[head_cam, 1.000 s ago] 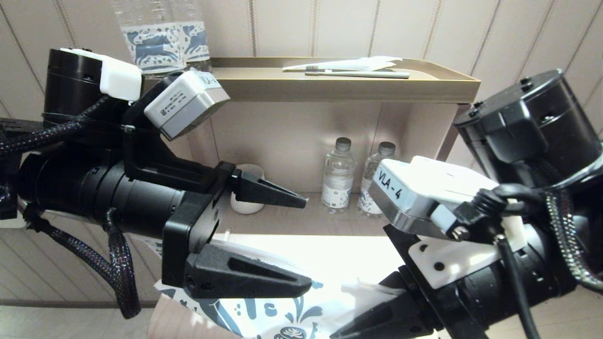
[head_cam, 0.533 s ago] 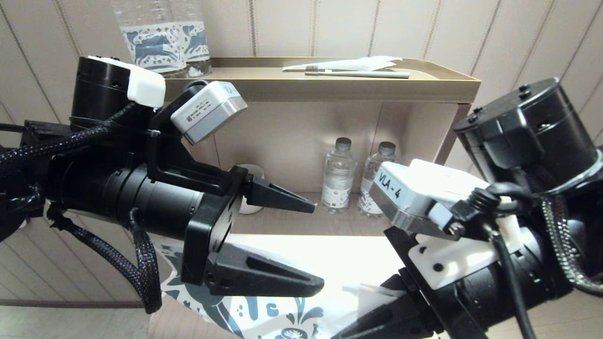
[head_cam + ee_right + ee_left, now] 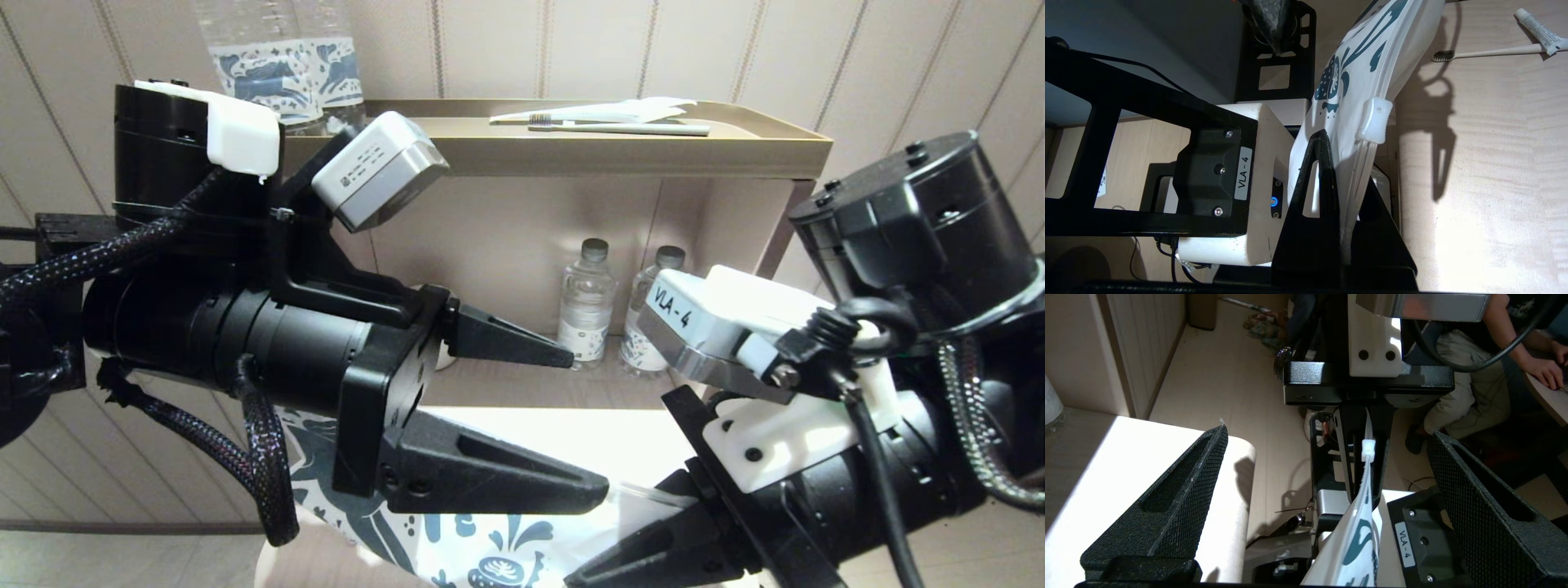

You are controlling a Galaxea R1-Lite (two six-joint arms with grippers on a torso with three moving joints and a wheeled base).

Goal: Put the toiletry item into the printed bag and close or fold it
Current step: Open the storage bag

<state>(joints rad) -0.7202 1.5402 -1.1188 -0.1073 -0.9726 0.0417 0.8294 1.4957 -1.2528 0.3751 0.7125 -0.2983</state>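
Glossy plastic printed bag (image 3: pixel 1359 69); matt wooden counter (image 3: pixel 1486 163)

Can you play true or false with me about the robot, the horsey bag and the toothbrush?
1. The right gripper is pinching the printed bag. True.
2. The left gripper is shut tight. False: its fingers stand wide apart and hold nothing.
3. The white toothbrush is already inside the bag. False: it lies on the table top beside the bag, next to a small white tube.
4. Two small water bottles stand in the open shelf under the tray. True.
5. The bag's white slider clip shows near the right gripper's fingers. True.
6. The tray on top of the shelf has nothing on it. False: another toothbrush lies there on a white wrapper.
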